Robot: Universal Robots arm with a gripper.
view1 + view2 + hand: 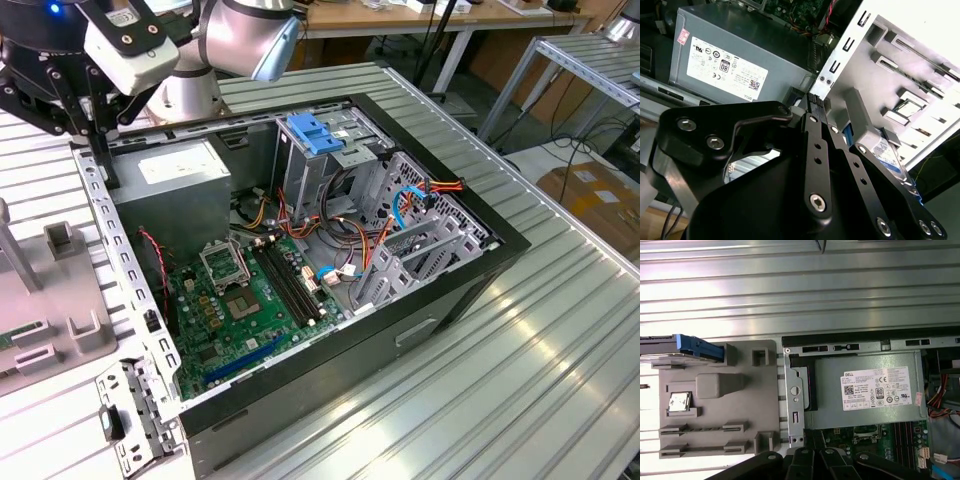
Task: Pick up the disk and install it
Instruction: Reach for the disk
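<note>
Ribbed metal table (pixel 540 370) bearing an open black computer case (pixel 430 300). Black claw (pixel 106 175), narrow and empty, hovers at its ten o'clock corner. The blue-railed grey disk (pixel 685 346) stands in a grey plastic tray (pixel 740 405) beside the case.

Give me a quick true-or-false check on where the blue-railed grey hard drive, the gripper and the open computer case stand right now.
1. The flat grey hard drive with bright blue rails sits in the grey plastic fixture tray beside the case. True.
2. The gripper is carrying the drive. False: the drive rests in the tray, apart from the gripper.
3. The black computer case is open, with its green motherboard exposed. True.
4. The grey power-supply box with a white label lies on the tray. False: it is inside the case.
</note>
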